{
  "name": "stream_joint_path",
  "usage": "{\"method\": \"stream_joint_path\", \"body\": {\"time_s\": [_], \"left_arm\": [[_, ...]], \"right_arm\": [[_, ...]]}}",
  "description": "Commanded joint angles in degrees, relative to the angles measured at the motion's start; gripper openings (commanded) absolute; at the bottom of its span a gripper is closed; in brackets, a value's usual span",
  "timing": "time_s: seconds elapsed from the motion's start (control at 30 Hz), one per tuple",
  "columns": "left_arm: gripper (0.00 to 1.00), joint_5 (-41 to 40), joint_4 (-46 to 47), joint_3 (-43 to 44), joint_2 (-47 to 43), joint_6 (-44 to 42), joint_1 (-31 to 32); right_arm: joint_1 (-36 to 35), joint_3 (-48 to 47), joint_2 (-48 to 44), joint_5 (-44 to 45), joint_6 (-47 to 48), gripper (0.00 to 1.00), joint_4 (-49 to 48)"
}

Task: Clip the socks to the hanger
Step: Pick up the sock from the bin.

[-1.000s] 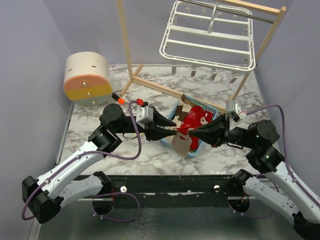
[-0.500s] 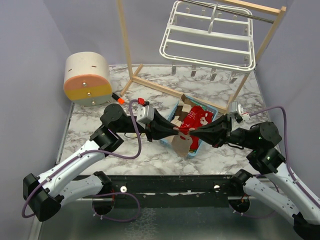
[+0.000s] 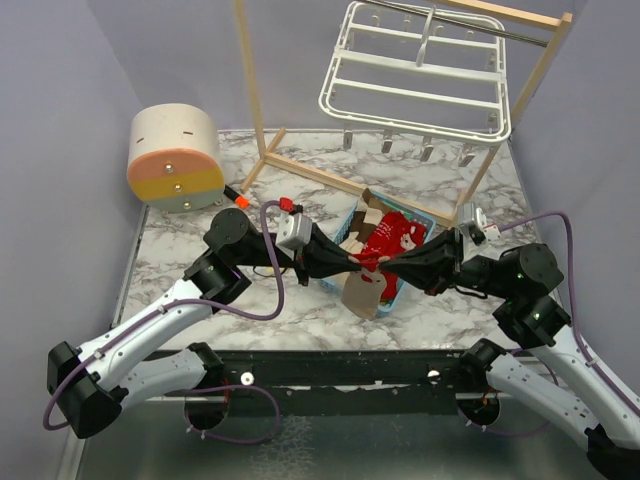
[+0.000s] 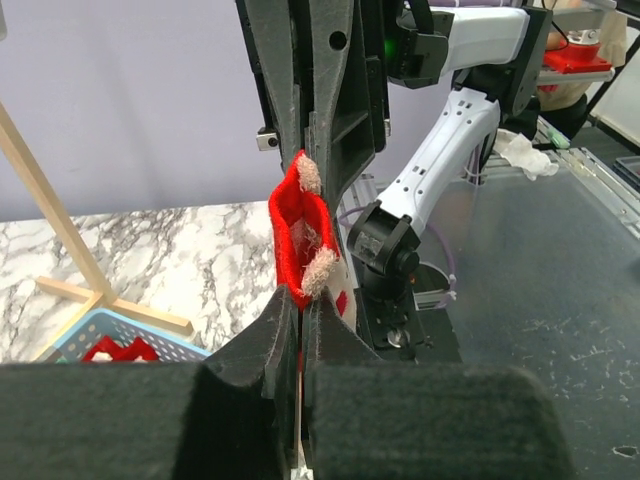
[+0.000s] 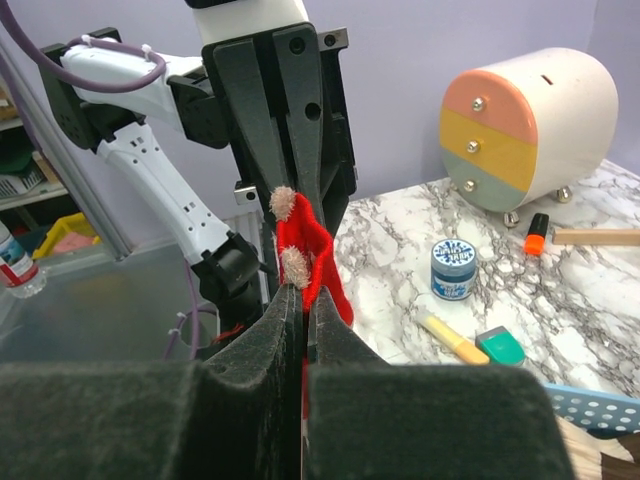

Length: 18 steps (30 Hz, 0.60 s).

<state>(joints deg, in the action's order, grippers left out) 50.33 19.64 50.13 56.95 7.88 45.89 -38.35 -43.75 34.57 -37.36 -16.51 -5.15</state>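
Left pincer (image 4: 300,312) and right pincer (image 5: 300,292) both clamped tight on beige sock with red cuff (image 4: 298,235); hanger (image 3: 410,119) clips bare, nothing clipped yet.

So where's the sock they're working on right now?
In the top view, the beige sock with a red cuff is mid-table. It is pinched between the left hand and right hand, whose tips meet above the blue basket.

- Above the light-blue plastic basket (image 3: 398,291): beige fabric sock (image 3: 371,262) with a red cuff, pinched between left gripper (image 3: 356,263) and right gripper (image 3: 389,262).
- Behind the basket: white plastic rectangular hanger (image 3: 415,75), hung on the light wooden stand (image 3: 254,100).
- Far left: round cream drawer box (image 3: 175,155).
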Motion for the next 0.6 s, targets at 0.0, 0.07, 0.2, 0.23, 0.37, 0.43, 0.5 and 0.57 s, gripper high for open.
{"method": "stream_joint_path", "body": {"time_s": [0.0,0.07,0.2,0.23,0.37,0.43,0.5,0.57], "left_arm": [[0.0,0.6,1.6,0.6,-0.4,-1.3,0.6],[0.0,-0.4,1.7,0.1,-1.3,-2.2,0.6],[0.0,-1.5,1.9,-0.5,-2.8,-3.9,0.5],[0.0,-1.5,1.9,-0.6,-2.9,-4.0,0.6],[0.0,-1.0,1.9,-0.6,-2.9,-3.9,0.6],[0.0,-0.6,1.9,-0.6,-2.7,-3.7,0.6],[0.0,-0.4,1.9,-0.6,-2.7,-3.7,0.6],[0.0,-0.4,1.9,-0.5,-2.6,-3.7,0.7]], "right_arm": [[-0.2,-0.4,-0.3,1.7,0.4,0.11,2.0],[-0.2,-1.3,-0.6,2.3,1.3,0.24,4.8],[-0.2,-1.6,-2.2,3.7,2.3,0.35,9.2],[-0.2,-1.6,-2.5,4.1,2.4,0.35,9.7],[-0.2,-1.4,-3.7,4.9,2.2,0.35,10.2],[-0.2,-1.3,-3.8,5.0,1.9,0.35,9.7],[-0.2,-1.3,-3.7,4.7,1.4,0.35,8.7],[-0.3,-1.5,-3.2,4.1,0.9,0.35,7.5]]}}
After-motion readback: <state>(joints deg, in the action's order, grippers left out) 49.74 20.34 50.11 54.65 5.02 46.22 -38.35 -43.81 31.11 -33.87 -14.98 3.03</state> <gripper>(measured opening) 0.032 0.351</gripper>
